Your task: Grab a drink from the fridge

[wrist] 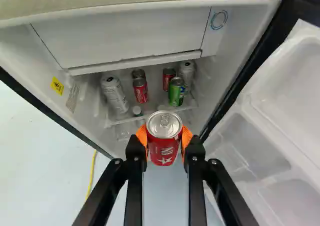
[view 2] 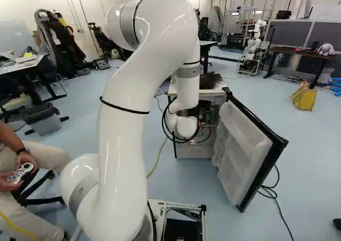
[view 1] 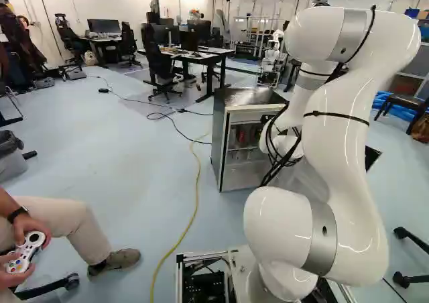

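The black gripper (view 2: 204,111) shows only partly behind the arm's wrist in the right base view, at the fridge's open front. In the wrist view the gripper (wrist: 165,142) is shut on a red can (wrist: 164,148), an orange pad on either side. The can is upright, its silver top showing, in front of the fridge (wrist: 125,36). Beyond it, inside, stand red cans (wrist: 140,90), a green can (wrist: 176,92) and white cans (wrist: 115,94) on a clear shelf (wrist: 131,117). The fridge cabinet (view 1: 242,177) stands ahead of the arm.
The fridge door (view 2: 242,145) hangs open, right of the cabinet. A seated person with a controller (view 1: 28,249) is at the left. A yellow cable (view 1: 196,202) crosses the floor. Desks (view 1: 211,56) and another robot (view 2: 254,49) stand farther back; a yellow bag (view 2: 303,97) is at the right.
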Motion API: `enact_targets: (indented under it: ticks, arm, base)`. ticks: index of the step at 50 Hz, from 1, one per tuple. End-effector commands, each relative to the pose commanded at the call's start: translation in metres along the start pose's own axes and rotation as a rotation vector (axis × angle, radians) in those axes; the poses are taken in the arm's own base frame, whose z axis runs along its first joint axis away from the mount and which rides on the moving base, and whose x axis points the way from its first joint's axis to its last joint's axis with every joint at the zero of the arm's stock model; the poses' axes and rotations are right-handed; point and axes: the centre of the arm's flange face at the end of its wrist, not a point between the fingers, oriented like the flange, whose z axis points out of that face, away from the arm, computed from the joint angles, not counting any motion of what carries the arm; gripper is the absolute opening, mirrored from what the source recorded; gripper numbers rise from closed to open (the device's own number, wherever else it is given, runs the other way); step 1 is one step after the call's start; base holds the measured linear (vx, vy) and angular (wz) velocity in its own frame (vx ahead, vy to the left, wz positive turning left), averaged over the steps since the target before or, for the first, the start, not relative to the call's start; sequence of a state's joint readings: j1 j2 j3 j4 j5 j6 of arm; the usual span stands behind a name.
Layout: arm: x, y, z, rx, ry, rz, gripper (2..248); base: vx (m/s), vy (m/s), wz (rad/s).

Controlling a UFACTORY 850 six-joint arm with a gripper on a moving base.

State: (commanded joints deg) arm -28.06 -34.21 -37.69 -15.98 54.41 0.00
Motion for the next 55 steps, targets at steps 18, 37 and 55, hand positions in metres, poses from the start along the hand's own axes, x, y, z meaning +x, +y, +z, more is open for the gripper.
enact_targets:
  ticks: [18, 37, 55]
  arm:
    - [0.01, -0.003, -0.028, -0.006, 0.021, -0.003, 86]
    - [0.025, -0.005, -0.044, -0.012, 0.051, -0.012, 86]
    - [0.036, -0.005, -0.058, -0.019, 0.037, -0.02, 86]
  base:
    - [0.0, 0.0, 0.0]
    - [0.0, 0.0, 0.0]
    - [0.0, 0.0, 0.0]
